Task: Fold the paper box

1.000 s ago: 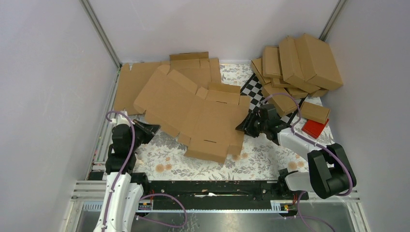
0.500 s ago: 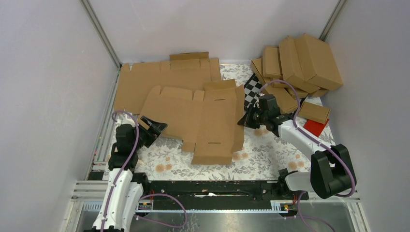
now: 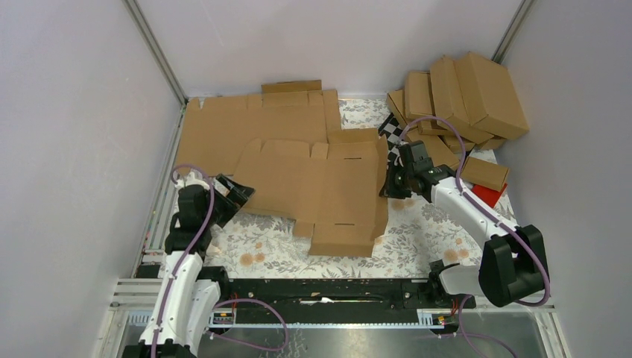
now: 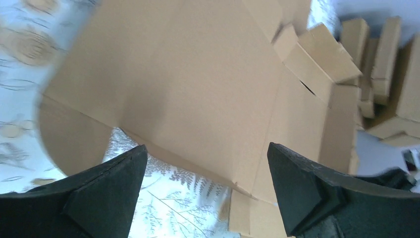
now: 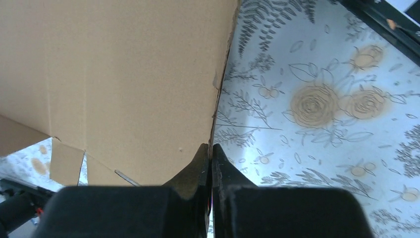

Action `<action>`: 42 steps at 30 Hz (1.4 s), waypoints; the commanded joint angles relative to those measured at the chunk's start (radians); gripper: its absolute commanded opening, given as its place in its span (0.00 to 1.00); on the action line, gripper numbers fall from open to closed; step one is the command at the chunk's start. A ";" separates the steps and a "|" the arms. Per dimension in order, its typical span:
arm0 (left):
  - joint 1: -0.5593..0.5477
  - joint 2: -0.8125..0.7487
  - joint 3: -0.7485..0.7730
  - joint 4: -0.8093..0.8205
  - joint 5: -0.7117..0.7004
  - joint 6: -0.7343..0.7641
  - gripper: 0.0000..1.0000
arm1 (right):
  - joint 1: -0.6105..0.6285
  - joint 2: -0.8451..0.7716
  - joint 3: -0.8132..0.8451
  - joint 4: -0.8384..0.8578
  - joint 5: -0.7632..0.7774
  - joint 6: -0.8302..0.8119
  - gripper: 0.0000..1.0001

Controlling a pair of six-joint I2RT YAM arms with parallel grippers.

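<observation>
the paper box (image 3: 320, 183) has dropped from its raised, skewed pose and now lies open and nearly flat on the floral worktop (image 3: 417, 242), partly over another flat cardboard sheet (image 3: 223, 127) behind it. the left gripper (image 3: 237, 192) has let go and stands wide at the box's left corner, while the right gripper (image 3: 389, 183) is pinched tight on its right edge.

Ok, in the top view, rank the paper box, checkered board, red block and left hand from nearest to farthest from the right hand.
1. paper box: right edge pinched in the right hand.
2. checkered board: just beyond, farther back.
3. red block: farther off to the right.
4. left hand: open, at the box's left edge.
</observation>
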 commanded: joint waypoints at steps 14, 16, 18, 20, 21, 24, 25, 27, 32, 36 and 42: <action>0.050 0.467 0.507 -0.270 -0.026 0.412 0.99 | 0.010 -0.100 -0.046 -0.107 0.082 -0.062 0.01; 0.050 0.501 0.501 -0.250 -0.004 0.414 0.99 | 0.010 -0.096 -0.046 -0.106 0.091 -0.062 0.01; 0.050 0.533 0.497 -0.241 0.012 0.424 0.99 | 0.010 -0.094 -0.048 -0.106 0.103 -0.059 0.02; 0.050 0.566 0.493 -0.241 0.035 0.450 0.99 | 0.010 -0.096 -0.049 -0.106 0.118 -0.059 0.02; 0.050 0.579 0.488 -0.240 0.028 0.460 0.99 | 0.010 -0.100 -0.051 -0.104 0.123 -0.057 0.02; 0.050 0.598 0.473 -0.233 -0.113 0.471 0.99 | 0.010 -0.105 -0.054 -0.101 0.134 -0.053 0.03; 0.050 0.607 0.467 -0.227 -0.150 0.472 0.99 | 0.010 -0.105 -0.055 -0.100 0.133 -0.052 0.03; 0.052 0.645 0.462 -0.221 -0.153 0.462 0.99 | 0.010 -0.101 -0.054 -0.100 0.136 -0.053 0.03; 0.056 0.752 0.436 -0.201 -0.078 0.437 0.99 | 0.010 -0.099 -0.058 -0.093 0.129 -0.045 0.03; 0.073 0.776 0.413 -0.178 -0.048 0.429 0.99 | 0.010 -0.096 -0.068 -0.082 0.111 -0.031 0.03; 0.084 0.882 0.377 -0.112 0.188 0.409 0.98 | 0.010 -0.081 -0.079 -0.062 0.116 -0.024 0.03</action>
